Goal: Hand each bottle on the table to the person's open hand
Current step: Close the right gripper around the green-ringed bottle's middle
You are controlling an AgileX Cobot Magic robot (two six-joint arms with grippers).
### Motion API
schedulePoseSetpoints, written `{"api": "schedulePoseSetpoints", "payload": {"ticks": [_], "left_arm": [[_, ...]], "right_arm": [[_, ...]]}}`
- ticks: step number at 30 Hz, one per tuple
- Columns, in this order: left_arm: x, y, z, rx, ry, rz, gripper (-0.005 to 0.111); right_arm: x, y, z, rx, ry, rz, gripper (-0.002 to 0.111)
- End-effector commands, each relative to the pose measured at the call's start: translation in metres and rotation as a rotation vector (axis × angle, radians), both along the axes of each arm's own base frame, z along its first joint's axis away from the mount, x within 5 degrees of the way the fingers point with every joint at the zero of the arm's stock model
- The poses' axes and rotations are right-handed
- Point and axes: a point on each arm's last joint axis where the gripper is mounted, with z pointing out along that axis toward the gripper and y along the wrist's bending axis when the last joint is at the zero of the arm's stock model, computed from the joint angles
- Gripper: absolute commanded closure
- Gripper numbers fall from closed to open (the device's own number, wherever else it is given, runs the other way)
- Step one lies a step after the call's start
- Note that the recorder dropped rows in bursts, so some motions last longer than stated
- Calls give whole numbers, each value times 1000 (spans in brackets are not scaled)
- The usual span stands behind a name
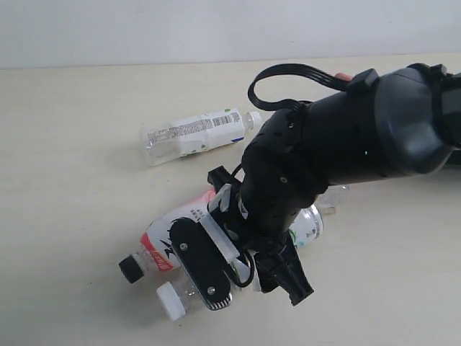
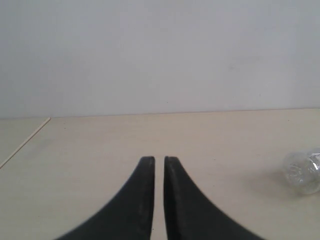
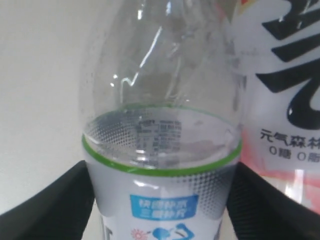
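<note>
wall: plain pale grey-white | table: wide, pale beige, matte | light: soft, even

A plain, pale grey-white wall stands behind the far edge of the table, spanning its whole visible width. The wall looks smooth and evenly coloured, meeting that edge in a straight line.

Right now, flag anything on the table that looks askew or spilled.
Every bottle in view lies on its side: the white-label bottle alone, the pink bottle and green bottle close together under the right gripper, whose jaws flank the green one. No spill or damage shows.
</note>
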Motion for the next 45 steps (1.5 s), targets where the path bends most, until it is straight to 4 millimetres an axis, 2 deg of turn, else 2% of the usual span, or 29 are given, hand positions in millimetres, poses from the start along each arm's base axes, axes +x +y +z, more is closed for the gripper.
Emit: {"api": "schedulePoseSetpoints", "payload": {"ticks": [1,27,29,37,41,45], "left_arm": [[0,0,0,0,-11,1,97],[0,0,0,0,-11,1,97],[0,0,0,0,-11,1,97],[0,0,0,0,-11,1,97],[0,0,0,0,-11,1,97],[0,0,0,0,-11,1,97]], "right_arm": [[-2,-1,-3,-12,19,-24,39],[-1,0,-15,-28,42,-68,40],[-1,0,-15,-26,43,-80,45],[-1,0,-15,-25,43,-85,87],[-1,0,-15,-26,43,-83,100],[-1,0,-15,-26,43,-83,107]]}}
